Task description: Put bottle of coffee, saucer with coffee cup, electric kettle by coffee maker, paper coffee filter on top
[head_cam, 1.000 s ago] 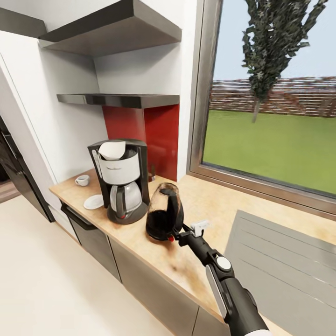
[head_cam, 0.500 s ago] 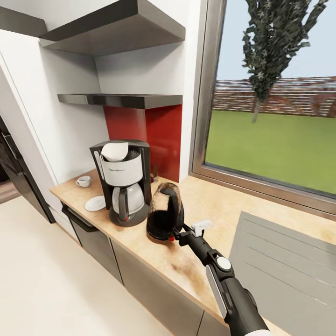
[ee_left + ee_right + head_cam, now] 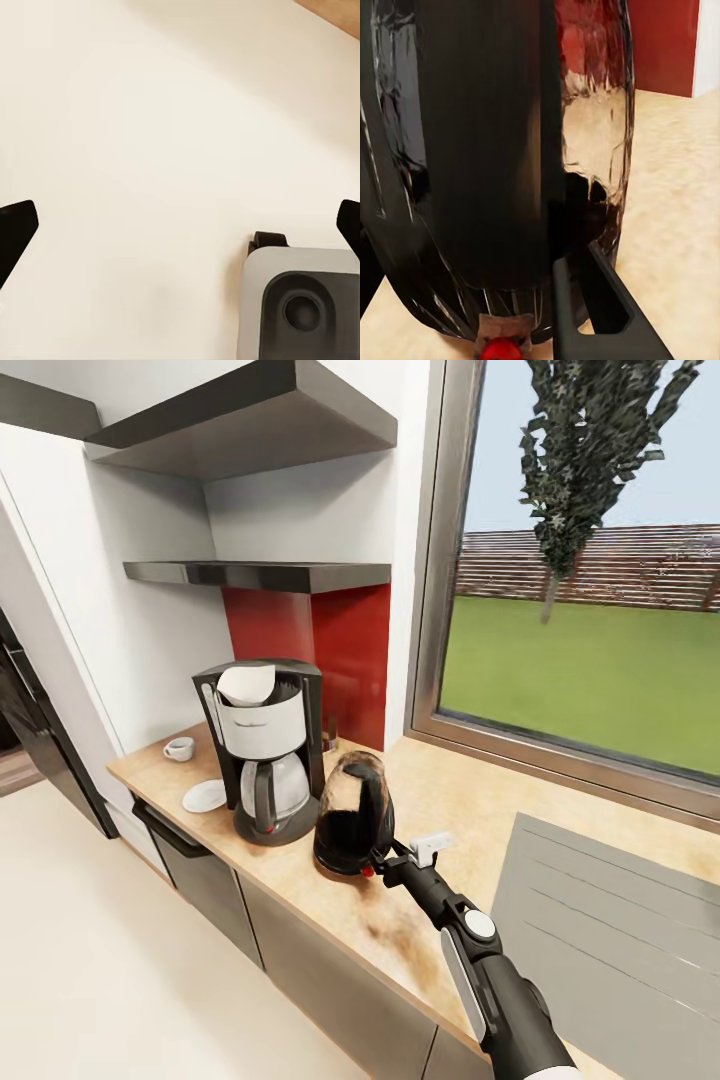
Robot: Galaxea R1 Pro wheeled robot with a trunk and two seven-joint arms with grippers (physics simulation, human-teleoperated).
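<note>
Standing on the countertop (image 3: 440, 780), the kettle (image 3: 352, 815) sits just beside the coffee maker (image 3: 266, 750), at its 4 o'clock. The right gripper (image 3: 385, 857) is at the kettle's handle — whether it is pinching the handle I cannot tell. A paper filter (image 3: 246, 685) rests atop the coffee maker. The saucer (image 3: 204, 795) lies at the maker's 9 o'clock, the cup (image 3: 180, 748) apart from it — at 10 o'clock. The left gripper (image 3: 180, 225) is spread wide over pale floor (image 3: 150, 150).
</note>
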